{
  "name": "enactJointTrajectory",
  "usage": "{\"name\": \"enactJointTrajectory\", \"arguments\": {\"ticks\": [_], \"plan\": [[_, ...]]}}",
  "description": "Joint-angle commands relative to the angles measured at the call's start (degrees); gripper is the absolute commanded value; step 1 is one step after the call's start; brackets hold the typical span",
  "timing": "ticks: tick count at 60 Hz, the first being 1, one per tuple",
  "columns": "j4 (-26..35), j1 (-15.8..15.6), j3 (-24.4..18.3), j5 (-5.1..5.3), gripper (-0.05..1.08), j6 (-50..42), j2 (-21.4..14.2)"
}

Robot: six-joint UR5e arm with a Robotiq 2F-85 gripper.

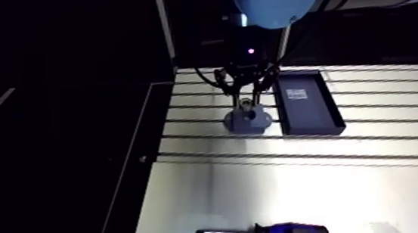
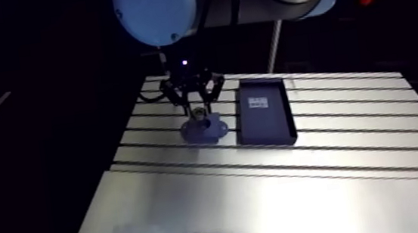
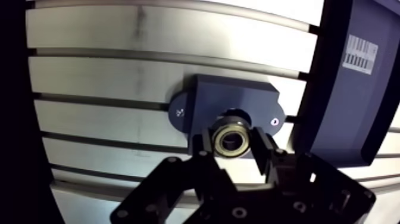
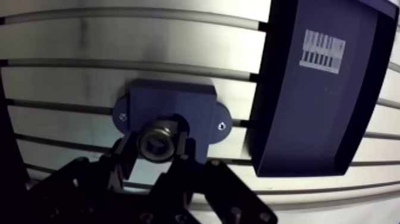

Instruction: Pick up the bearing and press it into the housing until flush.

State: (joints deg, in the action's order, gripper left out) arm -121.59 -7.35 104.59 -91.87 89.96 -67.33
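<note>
The gripper (image 3: pixel 232 149) clenches the bearing (image 3: pixel 231 138) between its fingers — right over the housing (image 3: pixel 205 107) on the table (image 3: pixel 107 77).

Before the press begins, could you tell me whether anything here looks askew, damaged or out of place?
Nothing stands out. The gripper holds the bearing at the bore of the housing, which lies flat on the table. The dark tray sits beside it, apart. A screwdriver lies well clear, near the table's edge.
</note>
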Motion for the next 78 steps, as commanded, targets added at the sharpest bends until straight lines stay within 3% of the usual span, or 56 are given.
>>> {"name": "enactJointTrajectory", "arguments": {"ticks": [1, 61, 78], "plan": [[-0.10, 0.06, 0.38, -0.02, 0.74, 0.08, 0.06], [-0.19, 0.58, 0.49, -0.02, 0.74, 0.35, 0.94], [-2.74, 0.66, 1.01, -0.02, 0.74, 0.52, 1.27]]}}
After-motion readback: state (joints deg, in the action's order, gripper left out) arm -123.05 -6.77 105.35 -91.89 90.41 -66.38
